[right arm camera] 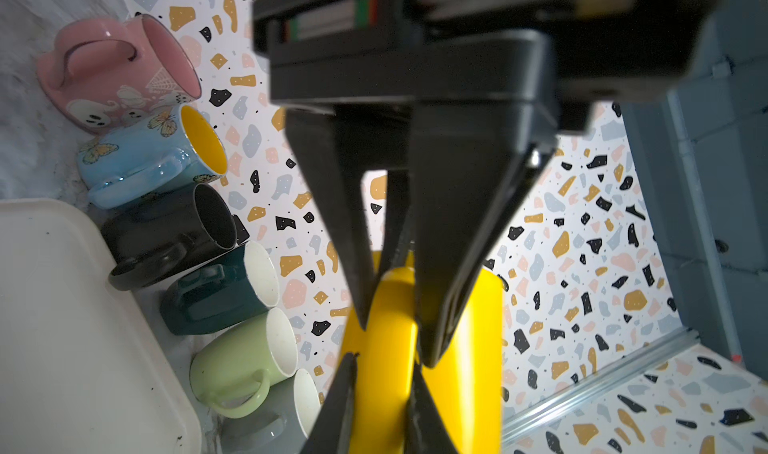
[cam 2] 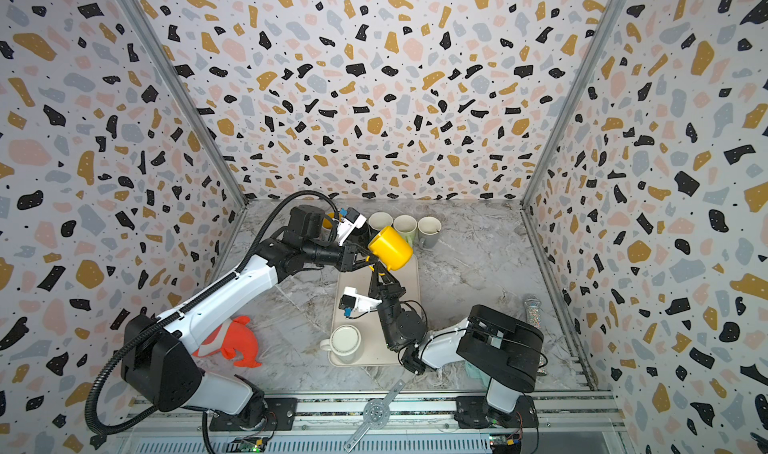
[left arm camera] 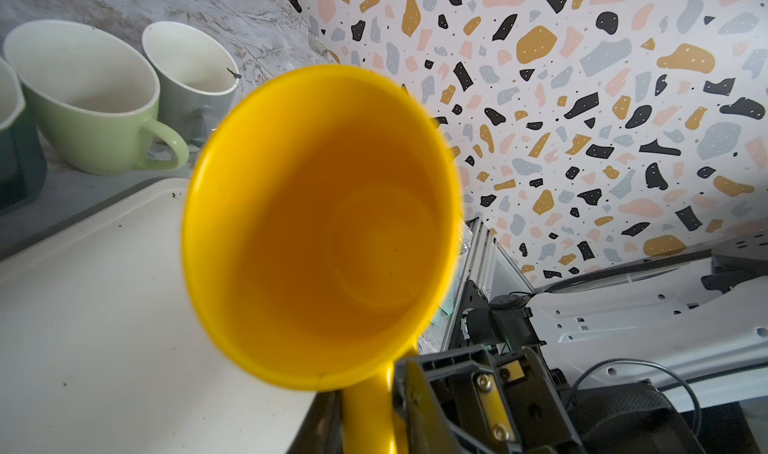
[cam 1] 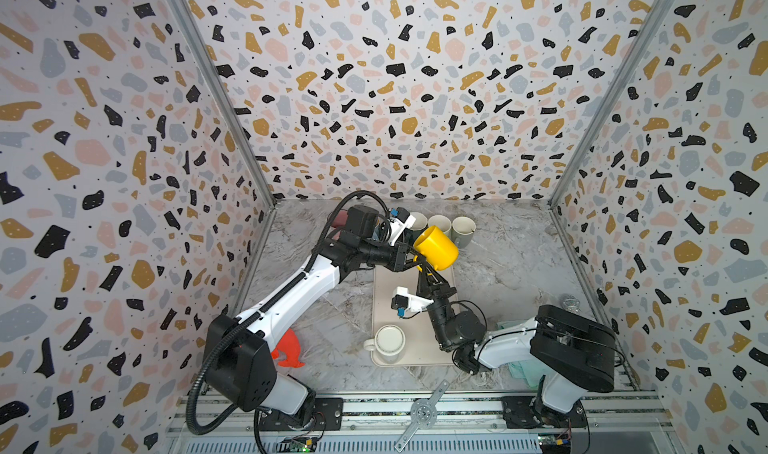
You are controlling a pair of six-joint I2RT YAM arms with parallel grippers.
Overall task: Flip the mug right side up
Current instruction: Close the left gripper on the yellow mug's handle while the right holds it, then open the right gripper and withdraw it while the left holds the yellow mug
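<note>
Clamping the handle (right arm camera: 390, 302) of the yellow mug (cam 1: 438, 248) from opposite sides, the left tool (left arm camera: 370, 414) and right tool (right arm camera: 395, 339) hold it aloft, tilted, mouth toward the left tool, cream tray (cam 1: 384, 283) beneath them.

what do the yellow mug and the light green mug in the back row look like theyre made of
Yellow mug: probably moulded plastic with a satin finish; thin wall, one flat colour throughout, faint concentric rings on the inner base.
Light green mug: probably glazed ceramic; thicker rounded rim, soft sheen, off-white inside with small specks.
</note>
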